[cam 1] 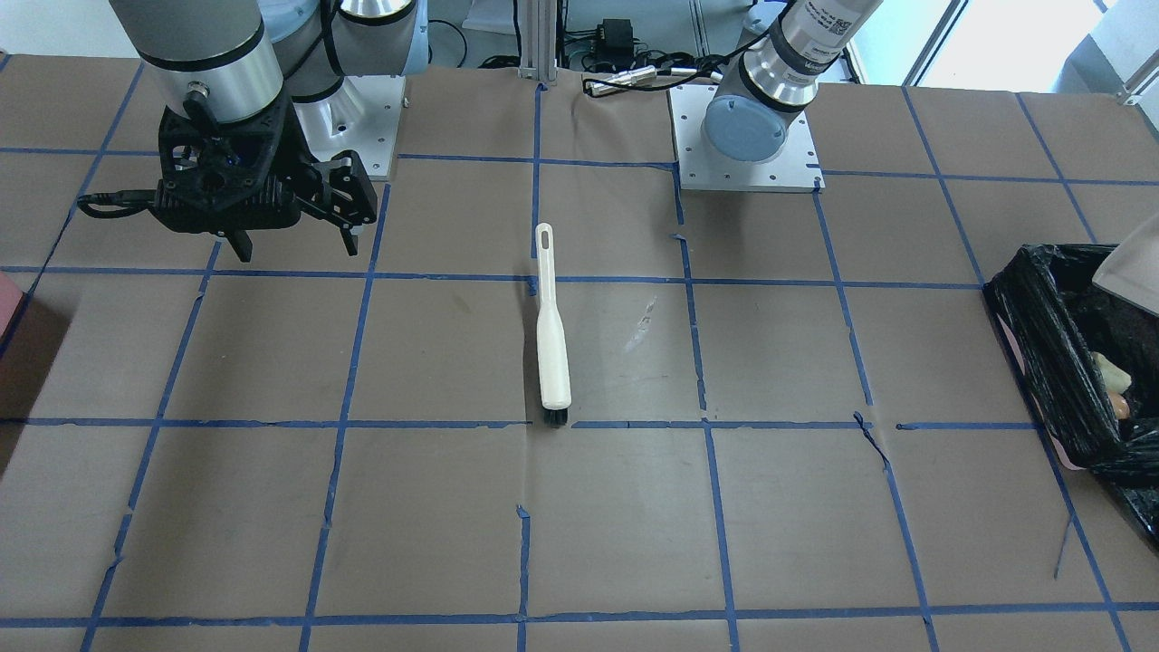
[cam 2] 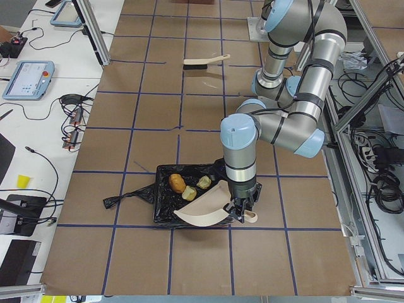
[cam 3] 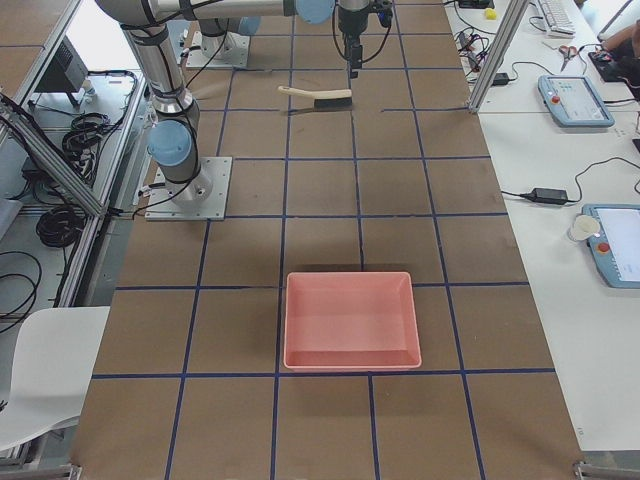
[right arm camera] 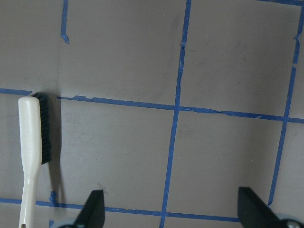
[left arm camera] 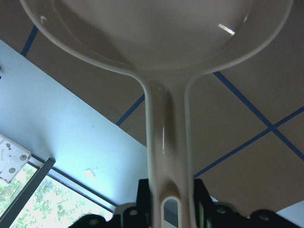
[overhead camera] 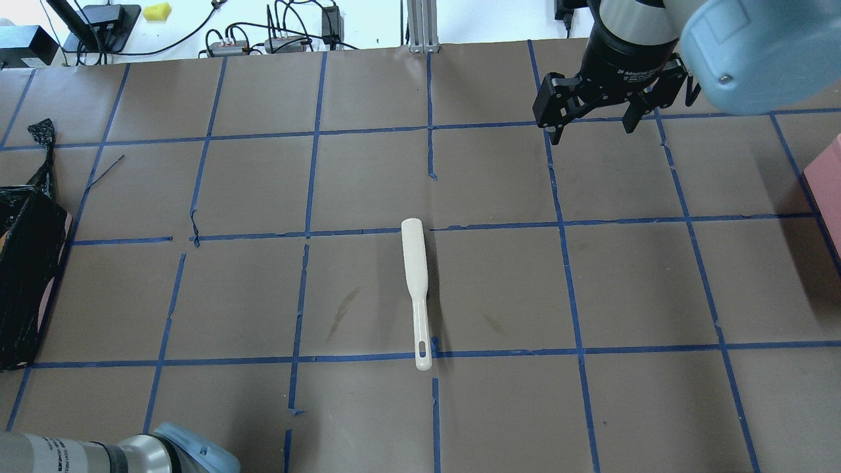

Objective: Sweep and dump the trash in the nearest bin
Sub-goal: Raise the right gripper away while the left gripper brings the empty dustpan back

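Note:
The bin (cam 2: 165,203), lined with a black bag, holds the trash: a tan potato-shaped lump (cam 2: 177,183) and two yellow-green chunks (cam 2: 189,194) (cam 2: 204,182). The bin also shows at the right edge of the front view (cam 1: 1050,353) with trash pieces inside (cam 1: 1114,373). My left gripper (left arm camera: 170,194) is shut on the handle of a cream dustpan (left arm camera: 166,133). It holds the dustpan (cam 2: 205,208) tilted over the bin's near edge. My right gripper (overhead camera: 591,131) is open and empty, hanging above the table away from the white brush (overhead camera: 417,282).
The brush (cam 1: 550,335) lies alone mid-table, bristles down, and also shows in the right wrist view (right arm camera: 31,137). An empty pink tray (cam 3: 350,320) stands at the table's right end. Blue tape lines grid the brown table cover.

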### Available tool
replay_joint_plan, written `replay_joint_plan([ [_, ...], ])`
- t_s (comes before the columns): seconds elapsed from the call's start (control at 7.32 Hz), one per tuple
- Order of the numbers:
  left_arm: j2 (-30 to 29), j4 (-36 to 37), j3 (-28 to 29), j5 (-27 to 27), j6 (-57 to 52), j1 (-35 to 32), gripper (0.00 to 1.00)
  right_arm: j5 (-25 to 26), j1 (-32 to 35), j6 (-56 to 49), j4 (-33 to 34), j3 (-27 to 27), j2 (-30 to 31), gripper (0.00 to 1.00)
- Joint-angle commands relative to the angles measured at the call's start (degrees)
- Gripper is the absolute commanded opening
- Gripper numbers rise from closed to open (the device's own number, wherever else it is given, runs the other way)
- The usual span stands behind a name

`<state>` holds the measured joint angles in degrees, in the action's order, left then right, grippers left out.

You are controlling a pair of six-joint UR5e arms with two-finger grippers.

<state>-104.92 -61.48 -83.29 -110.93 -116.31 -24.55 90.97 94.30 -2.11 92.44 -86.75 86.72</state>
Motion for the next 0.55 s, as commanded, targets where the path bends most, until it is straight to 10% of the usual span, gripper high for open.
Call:
replay_joint_plan([
  [0.0, 1.9, -0.6, 0.8, 0.4, -0.6, -1.8, 0.1, -0.5, -1.3, -0.1, -0.6, 0.0, 0.0, 1.0],
  [0.41, 7.3, -7.0, 0.2, 9.2, 1.9, -5.9, 0.1, -0.4, -1.9, -0.2, -0.7, 0.2, 0.0, 1.0],
])
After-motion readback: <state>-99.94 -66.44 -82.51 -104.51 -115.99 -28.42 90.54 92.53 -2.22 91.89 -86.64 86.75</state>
